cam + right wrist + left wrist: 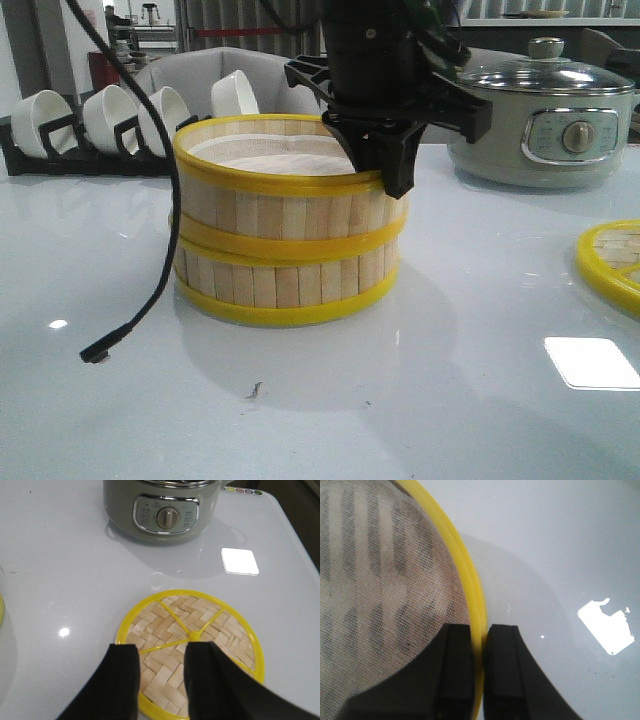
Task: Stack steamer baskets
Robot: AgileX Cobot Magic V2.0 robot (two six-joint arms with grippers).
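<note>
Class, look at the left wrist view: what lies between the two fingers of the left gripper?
The left gripper has the yellow top rim of the upper steamer basket between its fingers, one inside over the mesh liner, one outside. The left wrist view shows it.

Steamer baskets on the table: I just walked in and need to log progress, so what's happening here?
The two steamer baskets already sit stacked, one on the other. The left gripper is closed on the top basket's yellow rim, one finger inside and one outside. The right gripper hangs open above the woven lid, which lies flat on the table near the grey electric pot.
</note>
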